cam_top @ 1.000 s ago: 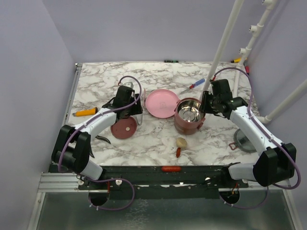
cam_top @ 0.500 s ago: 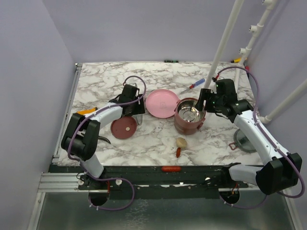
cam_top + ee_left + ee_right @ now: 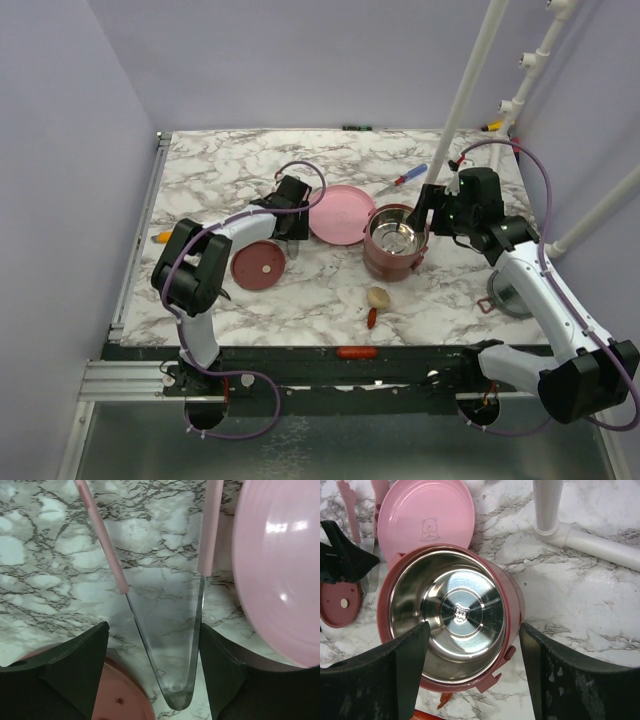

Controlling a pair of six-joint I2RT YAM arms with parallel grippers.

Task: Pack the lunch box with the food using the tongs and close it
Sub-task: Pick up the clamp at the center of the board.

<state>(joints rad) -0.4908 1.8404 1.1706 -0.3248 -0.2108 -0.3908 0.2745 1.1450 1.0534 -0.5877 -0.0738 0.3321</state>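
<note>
The lunch box (image 3: 392, 243) (image 3: 447, 630) stands uncovered, its steel bowl empty. My right gripper (image 3: 428, 214) (image 3: 475, 626) hangs open above it, one finger over the bowl and the other outside its right wall. The pink tongs (image 3: 165, 645) lie flat on the table between the maroon lid (image 3: 258, 266) (image 3: 122, 700) and the pink plate (image 3: 341, 213) (image 3: 280, 570). My left gripper (image 3: 291, 230) (image 3: 153, 626) is open astride their joined end. Food lies in front of the box: a tan ball (image 3: 377, 297), a red stick (image 3: 371, 318) and a red sausage (image 3: 357, 352) on the front rail.
A red-and-blue screwdriver (image 3: 401, 181) lies behind the box beside a white pipe post (image 3: 463, 95) (image 3: 547, 502). An orange-handled tool (image 3: 160, 237) sits at the left. A grey round piece (image 3: 508, 296) shows partly under the right arm.
The right jaws have opened wide and drawn back a little from the box's right wall. The left gripper has come down over the tongs.
</note>
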